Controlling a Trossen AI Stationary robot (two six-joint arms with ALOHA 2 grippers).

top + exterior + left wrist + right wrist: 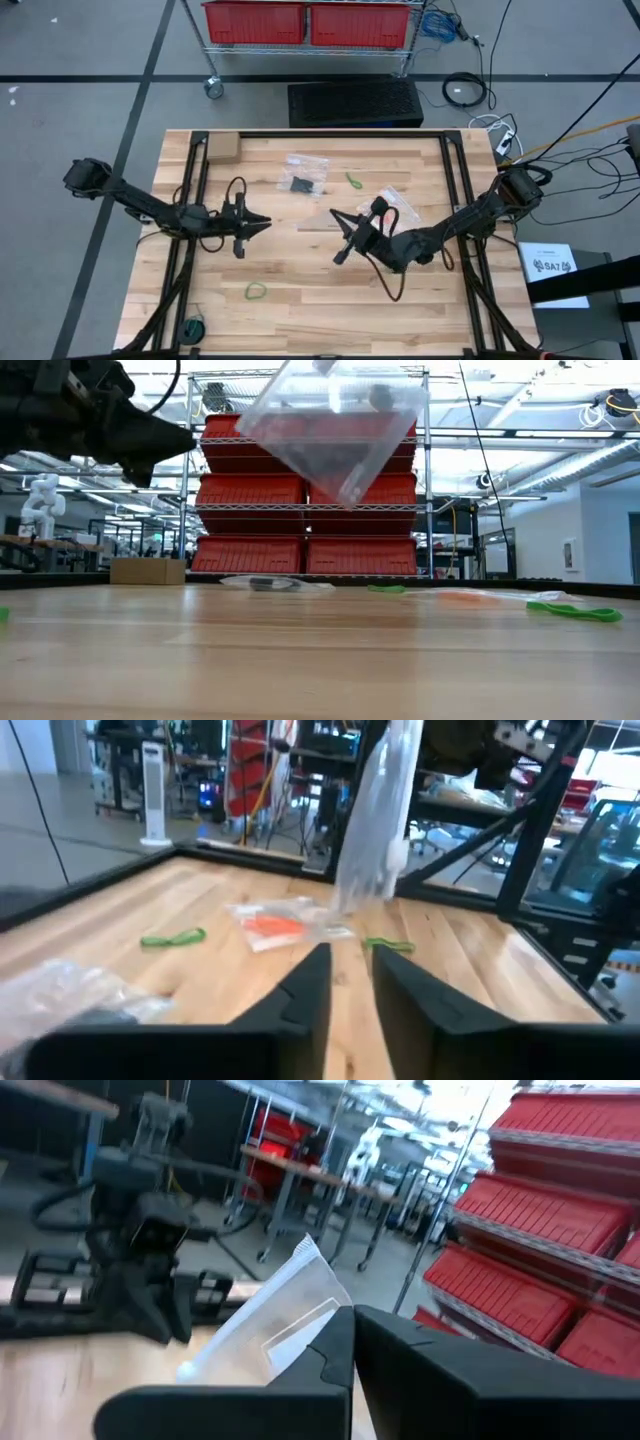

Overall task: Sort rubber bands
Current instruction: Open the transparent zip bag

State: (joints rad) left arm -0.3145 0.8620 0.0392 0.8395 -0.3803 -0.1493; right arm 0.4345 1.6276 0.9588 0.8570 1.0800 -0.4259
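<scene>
My right gripper [338, 220] is over the table's middle, shut on a clear zip bag [330, 430] that it holds up in the air. My left gripper [350, 982] stands left of the bag, pointing level at it, fingers a little apart with nothing between them. One green rubber band [354, 180] lies flat on the wood near the far side, another [256, 291] near the front. A clear bag with black bands [303, 184] and a bag with orange bands [275, 925] also lie flat on the table. My right gripper pinches the clear zip bag between its two shut fingers, at an edge by a white strip [300, 1330]. The fingers come level from the table's right. The bag is lifted clear of the table and hangs tilted, one corner [350, 495] pointing down.
A small cardboard box [222, 148] sits at the far left of the table. Black frame rails [455, 190] run along both sides. A dark green roll [193, 328] lies at the front left. Black cables trail off both arms.
</scene>
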